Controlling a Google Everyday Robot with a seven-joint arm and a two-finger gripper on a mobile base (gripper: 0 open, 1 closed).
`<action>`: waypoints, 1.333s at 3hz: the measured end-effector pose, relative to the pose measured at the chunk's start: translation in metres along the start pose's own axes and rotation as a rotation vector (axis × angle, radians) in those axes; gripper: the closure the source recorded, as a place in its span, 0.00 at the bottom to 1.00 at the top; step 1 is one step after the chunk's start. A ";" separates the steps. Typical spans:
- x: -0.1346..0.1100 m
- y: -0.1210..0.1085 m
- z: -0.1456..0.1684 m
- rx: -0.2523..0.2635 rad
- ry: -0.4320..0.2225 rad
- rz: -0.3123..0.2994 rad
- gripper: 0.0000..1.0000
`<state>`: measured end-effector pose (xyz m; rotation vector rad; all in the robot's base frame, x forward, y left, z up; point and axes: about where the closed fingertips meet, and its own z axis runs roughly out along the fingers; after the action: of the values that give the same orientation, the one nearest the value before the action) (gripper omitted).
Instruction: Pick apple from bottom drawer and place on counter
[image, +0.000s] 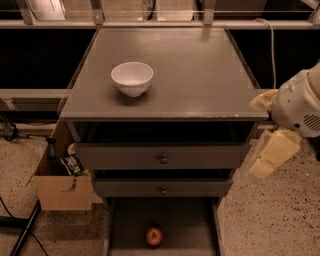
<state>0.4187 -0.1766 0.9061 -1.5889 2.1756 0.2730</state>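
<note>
Camera view: high, angled down at the front of the drawer cabinet.
Step in hand: reaching for the apple (154, 236); descent already begun.
Gripper (274, 150): off the right side of the cabinet, about level with the top drawer (200, 156), well apart from the apple and not on it; fully open.
Apple: alone on the floor of the bottom drawer (192, 225), roughly centred between the side walls, touching neither.
Bottom drawer: pulled out, low walls, nothing else seen inside; front edge cut off by the frame.
Approach: swing across to the front of the cabinet first, then come down from above; keep clear of the middle drawer (200, 187), whose front overhangs the rear of the tray.
Grasp: centre over the apple, close around the widest part; round, so probably rolls if nudged from one side only.
Lift: straight up off the tray floor, then out forward past both upper drawer fronts before rising to the top.
Counter (200, 75): wide bare area right of the white bowl (132, 78); best spot for placing, away from the rim.
White bowl: upright, left of centre on the counter, looks empty.
Upper drawers: contents not visible.
Cardboard box (62, 192): on the floor just beside the cabinet's left side, open top, a few dark items inside, too small to name.
</note>
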 end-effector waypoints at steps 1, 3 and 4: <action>-0.020 0.042 0.083 -0.148 -0.079 -0.085 0.00; -0.017 0.062 0.159 -0.192 -0.232 -0.132 0.00; 0.002 0.029 0.158 -0.062 -0.288 -0.117 0.00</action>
<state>0.4264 -0.1056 0.7624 -1.5933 1.8662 0.5036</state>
